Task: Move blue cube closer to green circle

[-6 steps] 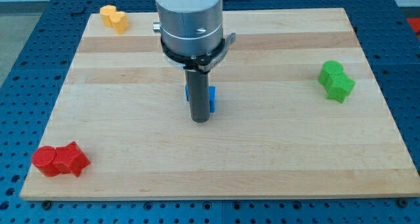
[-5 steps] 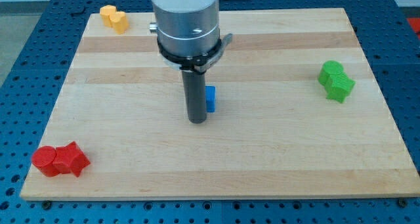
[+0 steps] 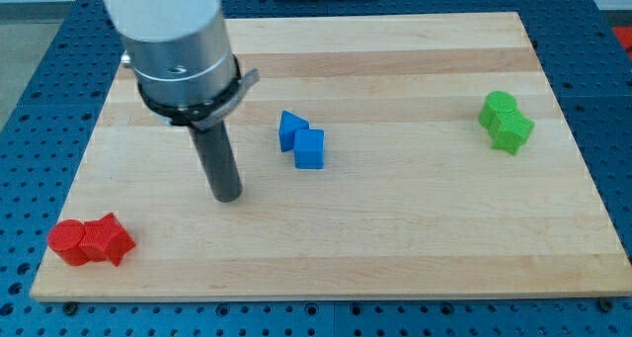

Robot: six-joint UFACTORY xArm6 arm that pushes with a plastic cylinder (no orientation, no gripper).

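Note:
The blue cube (image 3: 309, 148) lies near the board's middle, touching a blue triangular block (image 3: 290, 129) at its upper left. The green circle (image 3: 499, 108) sits at the view's right, touching a green star-like block (image 3: 512, 131) just below it. My tip (image 3: 228, 196) rests on the board to the left of and slightly below the blue cube, clear of it by about a cube's width or more.
A red cylinder (image 3: 69, 240) and a red star-like block (image 3: 107, 240) sit together at the lower left. The arm's grey body (image 3: 173, 41) hides the upper left corner of the wooden board (image 3: 395, 228).
My tip has slid to the view's left, away from the blue blocks, which now show fully. The arm now covers the yellow blocks at the upper left. The blocks have not moved.

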